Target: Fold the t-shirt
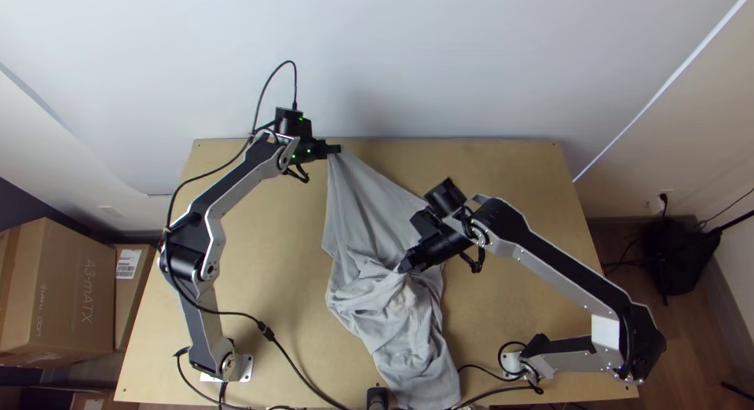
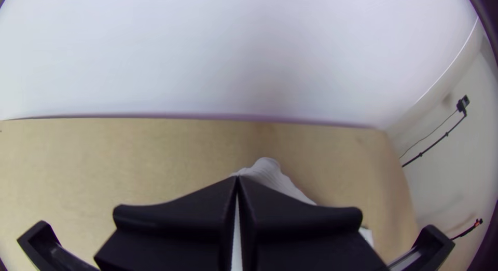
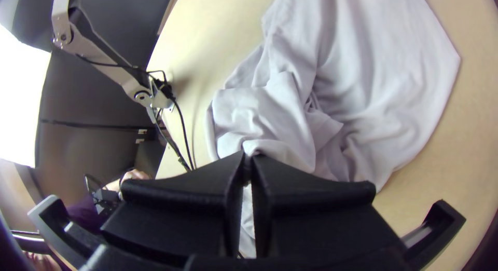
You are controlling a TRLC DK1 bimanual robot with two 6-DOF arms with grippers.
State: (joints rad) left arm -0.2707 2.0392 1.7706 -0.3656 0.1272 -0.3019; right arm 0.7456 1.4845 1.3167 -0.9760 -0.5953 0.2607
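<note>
My left gripper (image 1: 335, 149) is at the far side of the wooden table (image 1: 263, 300), a little left of the middle, with its fingers closed on one end of the grey t-shirt (image 1: 377, 206). In my left wrist view the two fingertips meet over the cloth, and a bit of it pokes out past them.

My right gripper (image 1: 403, 267) is over the middle of the table, pointing left and slightly towards the near side. Its fingers are closed too, pinching a raised fold of the shirt where the cloth is bunched; in my right wrist view the fold sits right between the tips.

The shirt runs from the far edge to the near edge. From my left grip it fans out from a narrow point into a smoother stretch, then crumples into overlapping folds around my right grip. Past those, a rumpled length goes on to the near edge, a little right of the middle. I can't tell which part of the shirt I have in either grip.

A black cable (image 1: 297, 370) lies left of the shirt's near end. Cardboard boxes (image 1: 75, 300) stand off to the left, beyond the table.
</note>
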